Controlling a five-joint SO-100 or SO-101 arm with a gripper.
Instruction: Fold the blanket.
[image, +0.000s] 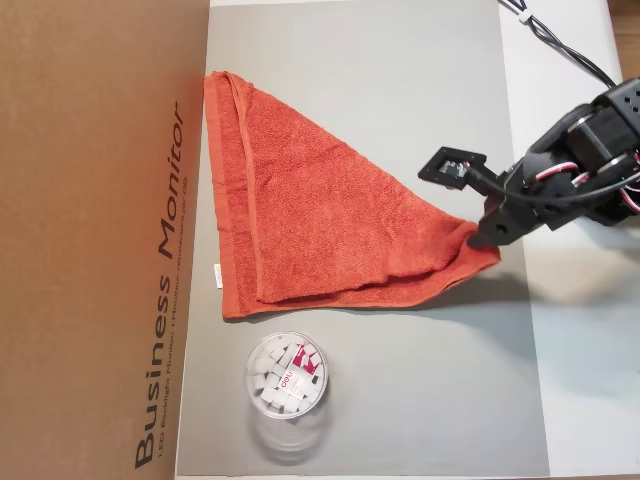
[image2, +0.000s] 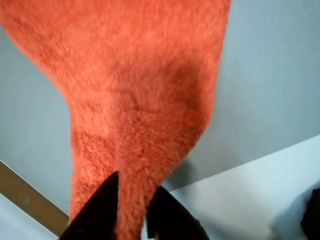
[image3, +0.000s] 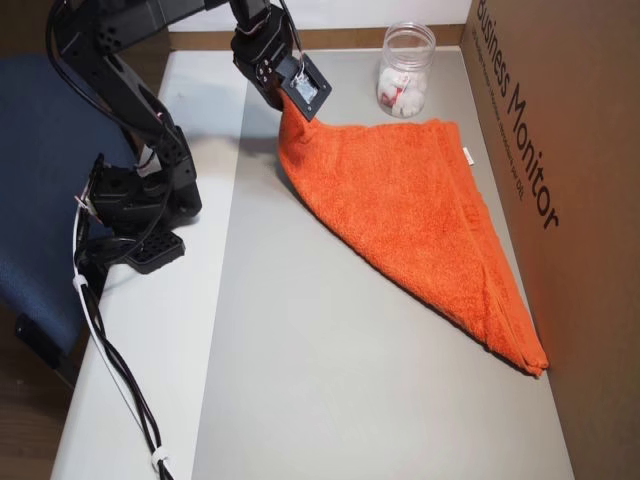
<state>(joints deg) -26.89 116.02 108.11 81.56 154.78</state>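
Black fingers (image2: 102, 210) fill the bottom of the wrist view, the gripper (image2: 131, 209) pinched on a bunched corner of the blanket (image2: 145, 85), whose terry pile looks soft and limp.

From an overhead view, the blanket (image: 320, 225) lies doubled into a triangle on the grey mat (image: 400, 400), beside a clear tub (image: 287, 374).

Seen from an overhead view, the held corner (image3: 295, 128) hangs raised; such cloth probably sags, so a hemmed corner seems the surest hold.

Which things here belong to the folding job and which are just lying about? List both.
Job: towel, gripper pinching its corner.
Lying about: clear tub of small white items, cardboard box, cables.
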